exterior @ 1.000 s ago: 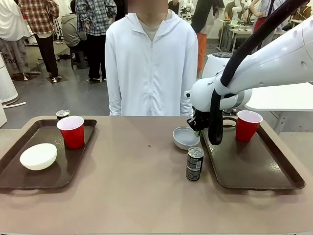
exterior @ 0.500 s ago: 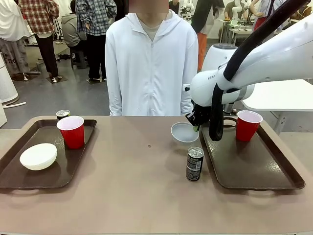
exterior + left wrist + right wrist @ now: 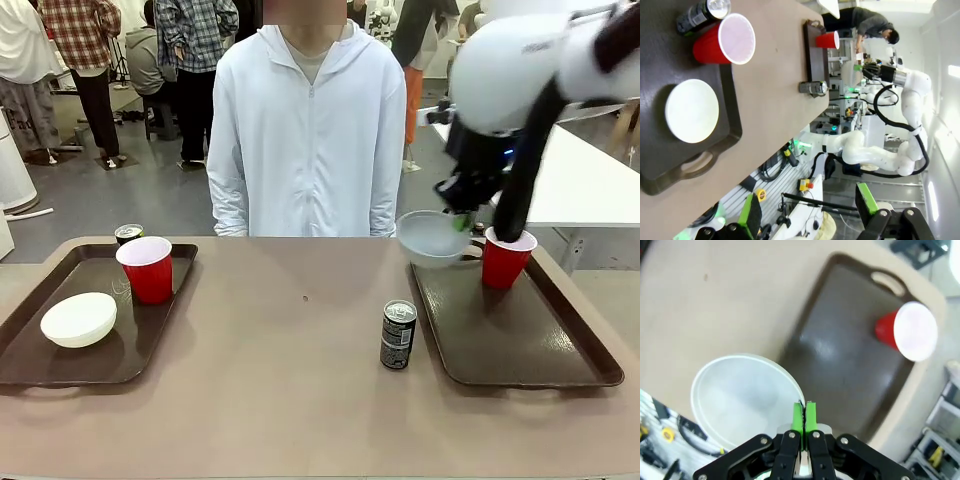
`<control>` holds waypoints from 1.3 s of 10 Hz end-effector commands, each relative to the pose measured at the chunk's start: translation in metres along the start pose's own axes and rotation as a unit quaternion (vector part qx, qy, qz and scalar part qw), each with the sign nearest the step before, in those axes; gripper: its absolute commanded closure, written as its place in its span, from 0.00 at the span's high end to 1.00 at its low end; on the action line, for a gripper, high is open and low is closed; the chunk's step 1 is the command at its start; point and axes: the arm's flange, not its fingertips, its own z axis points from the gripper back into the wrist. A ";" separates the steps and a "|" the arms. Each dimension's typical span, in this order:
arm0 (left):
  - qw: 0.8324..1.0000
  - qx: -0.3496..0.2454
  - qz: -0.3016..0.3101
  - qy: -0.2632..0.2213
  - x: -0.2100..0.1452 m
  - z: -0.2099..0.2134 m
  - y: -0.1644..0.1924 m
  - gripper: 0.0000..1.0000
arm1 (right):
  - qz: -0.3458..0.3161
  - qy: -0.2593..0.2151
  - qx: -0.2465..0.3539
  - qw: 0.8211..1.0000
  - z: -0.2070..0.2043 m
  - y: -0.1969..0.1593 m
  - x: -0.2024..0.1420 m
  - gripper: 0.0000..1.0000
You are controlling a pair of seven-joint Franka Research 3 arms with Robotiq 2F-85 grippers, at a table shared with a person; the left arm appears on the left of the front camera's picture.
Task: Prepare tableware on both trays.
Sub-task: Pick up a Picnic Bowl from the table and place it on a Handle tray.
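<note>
My right gripper (image 3: 461,221) is shut on the rim of the pale grey bowl (image 3: 431,238) and holds it in the air over the far left corner of the right tray (image 3: 520,340). From the right wrist, the gripper (image 3: 804,416) pinches the bowl (image 3: 742,400) above that tray (image 3: 840,355), where a red cup (image 3: 907,332) stands. In the front view this red cup (image 3: 505,257) is at the tray's far end. One dark can (image 3: 398,335) stands on the table beside the right tray. The left tray (image 3: 40,355) holds a red cup (image 3: 148,268), a white bowl (image 3: 78,319) and a can (image 3: 128,234). My left gripper (image 3: 808,207) is open, high up, out beyond the left side of the left tray (image 3: 715,160).
A person in a white hooded jacket (image 3: 305,130) stands at the far side of the table, hands down. The brown tabletop (image 3: 280,340) is bare between the trays except for the dark can. Other people and tables are farther back.
My right gripper has lifted the grey bowl off the table and carried it up and to the right, over the right tray's corner. Nothing else has moved.
</note>
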 end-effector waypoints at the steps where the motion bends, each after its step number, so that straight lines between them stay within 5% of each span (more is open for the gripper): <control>1: 1.000 -0.007 0.004 -0.004 0.000 0.002 -0.004 1.00 | -0.009 0.025 -0.006 1.000 -0.004 -0.024 -0.039 0.00; 6: 1.000 -0.007 0.004 -0.004 0.000 0.002 -0.004 1.00 | -0.082 -0.003 0.032 0.996 -0.038 -0.110 -0.093 0.00; 11: 1.000 -0.007 0.004 -0.004 0.000 0.002 -0.004 1.00 | -0.082 0.014 0.028 0.996 -0.035 -0.112 -0.096 0.02; 13: 1.000 -0.007 0.004 -0.004 0.000 0.002 -0.004 1.00 | -0.069 0.039 0.054 0.995 -0.081 -0.111 -0.084 0.02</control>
